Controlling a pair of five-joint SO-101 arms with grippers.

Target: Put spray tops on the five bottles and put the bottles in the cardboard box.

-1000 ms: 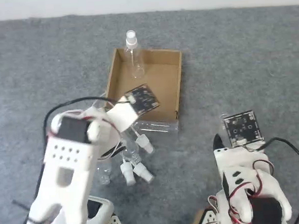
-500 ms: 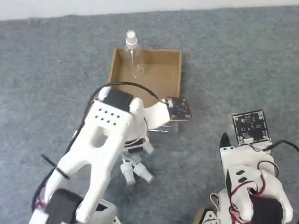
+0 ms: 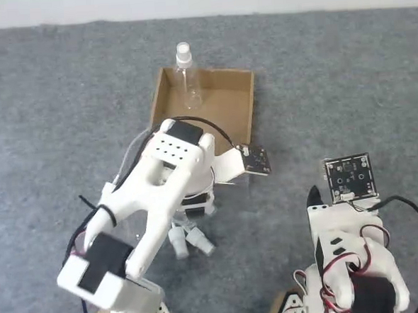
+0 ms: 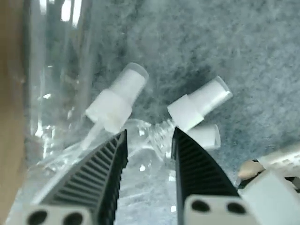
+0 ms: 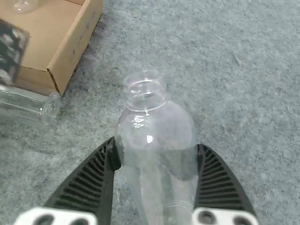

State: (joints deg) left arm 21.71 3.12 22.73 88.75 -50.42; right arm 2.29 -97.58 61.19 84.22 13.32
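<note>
1. The right end effector [image 5: 157, 152] is clenched on a clear plastic bottle [image 5: 157, 126]. Its black ribbed fingers press both rounded shoulders. The threaded neck is open and carries no top, and the bottle's lower part is cut off by the frame edge.
2. The left end effector [image 4: 149, 133] is released, its ribbed fingers apart over a heap of clear bottles and white spray tops [image 4: 117, 101] on the carpet [image 3: 346, 70], which is grey and fuzzy.
3. A glassy neck lies between the fingers. Whether any top is screwed on is hard to make out, since the clear plastic blurs together.
4. From above, the white left arm [image 3: 154, 195] hides most of that heap.
5. A second topless bottle [image 3: 224, 175] lies on its side, just against the near wall of the cardboard box [image 3: 228, 120].
6. The box is brown, open and shallow.
7. In its far corner stands a capped bottle [image 3: 186, 76], clear, with a white spray top.
</note>
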